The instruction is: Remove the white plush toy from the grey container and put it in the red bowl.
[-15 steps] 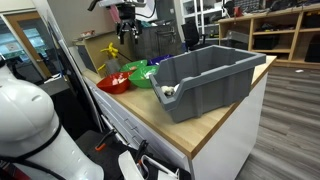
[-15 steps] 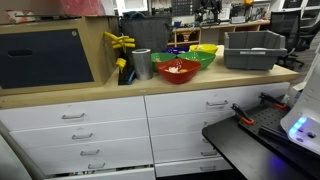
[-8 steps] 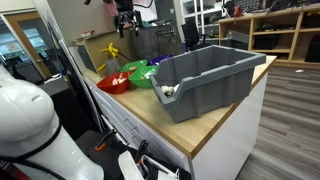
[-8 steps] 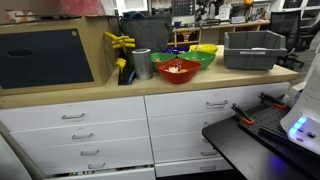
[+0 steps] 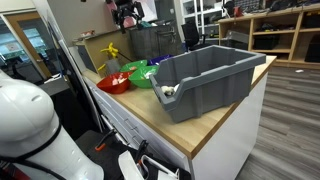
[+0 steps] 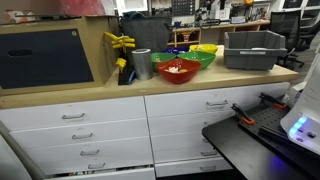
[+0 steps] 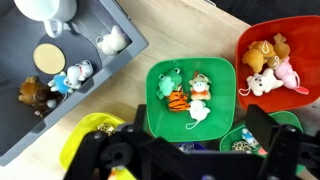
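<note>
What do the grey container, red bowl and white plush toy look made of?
The grey container looks like hard moulded plastic, matte, with a thick rim. The red bowl seems smooth plastic, evenly coloured, slightly glossy. The white plush toy looks like soft fabric with a fuzzy outline, though it is small here.

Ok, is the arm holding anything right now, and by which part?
Nothing: the end effector is open in the wrist view, with the green bowl of plush toys and part of a blue bowl below between its fingers.
</note>
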Robot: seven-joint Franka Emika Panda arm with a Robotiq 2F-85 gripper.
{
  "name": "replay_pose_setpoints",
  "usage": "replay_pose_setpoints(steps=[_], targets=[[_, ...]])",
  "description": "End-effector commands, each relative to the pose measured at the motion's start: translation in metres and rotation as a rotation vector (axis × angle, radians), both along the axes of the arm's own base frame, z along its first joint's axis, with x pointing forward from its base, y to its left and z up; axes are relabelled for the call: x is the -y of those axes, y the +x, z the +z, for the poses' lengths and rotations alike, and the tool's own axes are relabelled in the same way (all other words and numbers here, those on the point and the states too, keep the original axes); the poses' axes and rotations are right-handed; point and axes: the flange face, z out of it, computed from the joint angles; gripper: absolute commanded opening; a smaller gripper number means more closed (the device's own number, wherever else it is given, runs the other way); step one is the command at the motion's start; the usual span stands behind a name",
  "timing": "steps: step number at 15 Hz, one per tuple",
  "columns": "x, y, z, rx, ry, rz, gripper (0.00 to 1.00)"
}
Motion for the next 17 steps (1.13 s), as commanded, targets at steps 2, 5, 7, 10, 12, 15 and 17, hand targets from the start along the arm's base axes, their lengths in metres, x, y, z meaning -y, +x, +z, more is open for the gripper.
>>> replay_pose_setpoints(steps=[2,5,7,10,12,15,17], targets=[[0.012,-0.037,0.005,0.050,-0.017,0.024,1.00],[0.019,-0.062,0.011,0.061,-0.003,0.028,1.00],[0.026,-0.079,0.012,0.065,0.011,0.030,1.00],[0.038,-0.099,0.014,0.057,0.034,0.029,1.00],[0.047,-0.104,0.012,-0.037,0.099,-0.032,1.00],[0.047,-0.102,0.011,-0.018,0.079,-0.030,1.00],[0.048,-0.103,0.010,-0.022,0.083,-0.034,1.00]])
